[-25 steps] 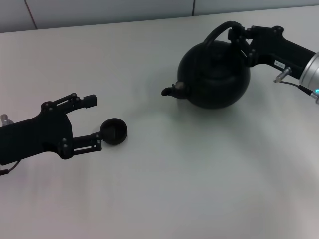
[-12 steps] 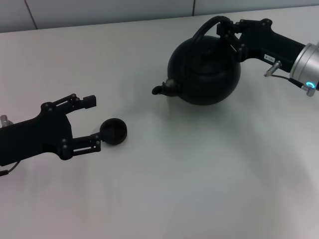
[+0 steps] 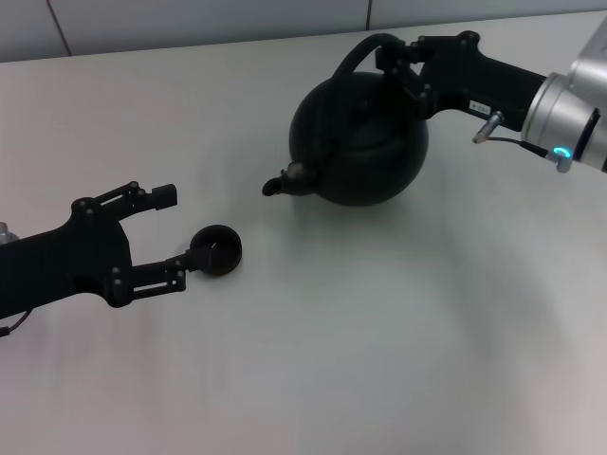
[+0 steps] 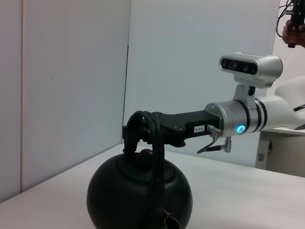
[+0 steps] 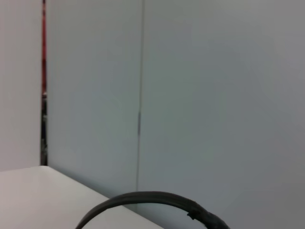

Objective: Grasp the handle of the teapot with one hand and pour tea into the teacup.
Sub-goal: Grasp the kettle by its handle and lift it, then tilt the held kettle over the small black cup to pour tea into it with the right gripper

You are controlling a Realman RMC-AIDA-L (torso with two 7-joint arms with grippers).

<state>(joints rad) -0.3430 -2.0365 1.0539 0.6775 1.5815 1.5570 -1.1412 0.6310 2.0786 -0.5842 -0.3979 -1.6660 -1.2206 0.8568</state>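
- Over the last second the right tool (image 3: 403,64) has carried the teapot (image 3: 358,140) across the bench (image 3: 379,360) toward the teacup (image 3: 216,250), and the gap between spout (image 3: 275,184) and cup has plainly narrowed.
- The right tool is clamped on the handle (image 3: 365,52) near the top of the arch; the left wrist view shows the same hold, with the pot (image 4: 139,193) hanging below the black fingers.
- The pot looks lifted or barely skimming the bench; I cannot tell which from here.
- The spout points ahead of the right tool, roughly at the cup, but is not over it yet; it is near, not beside.
- The left tool (image 3: 171,227) sits with its fingers apart, the lower finger well above the cup, only overlapping its rim in the head view. It has barely moved.
- The cup has stayed put throughout.
- My reading: the grasp is done and this is the carry. Pouring has not begun, as the pot is only slightly tipped.
- Next likely need: bring the spout over the cup, then tilt slowly. The cup is tiny, so an overshoot would spill onto the bench.
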